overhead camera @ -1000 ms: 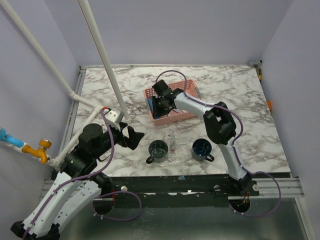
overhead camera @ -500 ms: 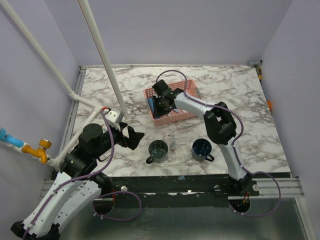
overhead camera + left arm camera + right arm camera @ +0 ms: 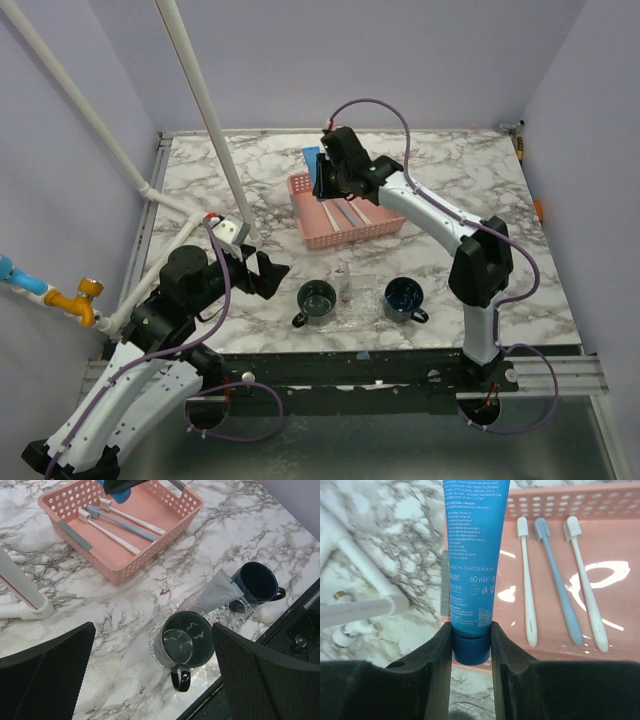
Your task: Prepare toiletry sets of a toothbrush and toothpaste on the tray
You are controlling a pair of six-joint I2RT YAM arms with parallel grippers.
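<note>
Right gripper (image 3: 472, 641) clamps toothpaste (image 3: 475, 555) cap, per wrist view.

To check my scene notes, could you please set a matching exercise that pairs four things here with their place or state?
Things:
1. blue plastic toothpaste tube
2. three slim plastic toothbrushes
3. dark greenish glossy mug
4. left gripper

Places or states:
A. open, holding nothing
B. lying flat in the pink lattice-sided plastic basket
C. clamped at its cap end by the right gripper
D. upright near the front edge of the white marbled table

Pairs: 1-C, 2-B, 3-D, 4-A.
</note>
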